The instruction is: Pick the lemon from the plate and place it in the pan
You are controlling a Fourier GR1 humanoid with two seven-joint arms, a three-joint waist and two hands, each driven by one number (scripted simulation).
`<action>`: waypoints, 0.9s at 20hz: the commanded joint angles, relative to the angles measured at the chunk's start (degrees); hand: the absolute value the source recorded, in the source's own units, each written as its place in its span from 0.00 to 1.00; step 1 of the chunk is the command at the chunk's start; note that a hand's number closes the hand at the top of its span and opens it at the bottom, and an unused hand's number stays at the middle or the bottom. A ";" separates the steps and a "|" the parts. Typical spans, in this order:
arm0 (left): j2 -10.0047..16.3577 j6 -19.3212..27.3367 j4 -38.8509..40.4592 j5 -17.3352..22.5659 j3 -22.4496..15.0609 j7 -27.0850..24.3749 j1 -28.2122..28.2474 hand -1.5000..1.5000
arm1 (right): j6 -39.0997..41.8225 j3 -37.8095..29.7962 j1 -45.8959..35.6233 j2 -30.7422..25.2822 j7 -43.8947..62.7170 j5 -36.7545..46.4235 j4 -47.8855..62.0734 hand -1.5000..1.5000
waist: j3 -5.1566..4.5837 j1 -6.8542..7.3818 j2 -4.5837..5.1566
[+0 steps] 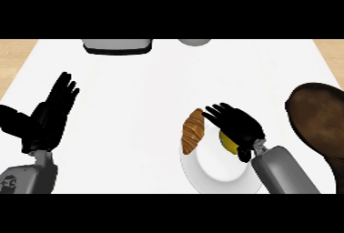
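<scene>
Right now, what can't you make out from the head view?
Lemon: mostly hidden under the right hand; contact unclear.
Pan: cut off by the head view's right edge.
Grey box and grey round object: cut off at the top edge, too little shows to identify.

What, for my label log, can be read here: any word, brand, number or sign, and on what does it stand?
None. No readable word, number or sign shows on the plate, croissant, lemon, pan, left hand, right hand or the grey object at the counter's far edge.
</scene>
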 commanded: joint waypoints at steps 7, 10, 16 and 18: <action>-2.96 1.53 -3.37 -2.78 -1.04 2.08 0.62 0.50 | -6.09 -0.24 -3.94 3.00 -7.41 3.17 9.26 1.00 | 0.01 0.03 0.00; -2.19 -1.31 4.02 -1.81 1.56 -3.77 -0.30 0.50 | -9.63 -0.11 -0.17 3.34 -8.15 3.36 8.16 1.00 | -0.01 -0.33 0.02; -3.54 1.08 -7.53 -3.18 -1.60 4.88 2.24 0.50 | -12.50 -4.57 -2.89 3.40 -12.37 1.60 13.94 1.00 | 0.02 0.16 -0.03; -1.77 -0.85 -3.81 -1.71 0.77 1.49 2.28 0.50 | -4.46 -9.56 -2.84 8.64 2.78 -0.10 11.29 1.00 | -0.03 -0.13 -0.21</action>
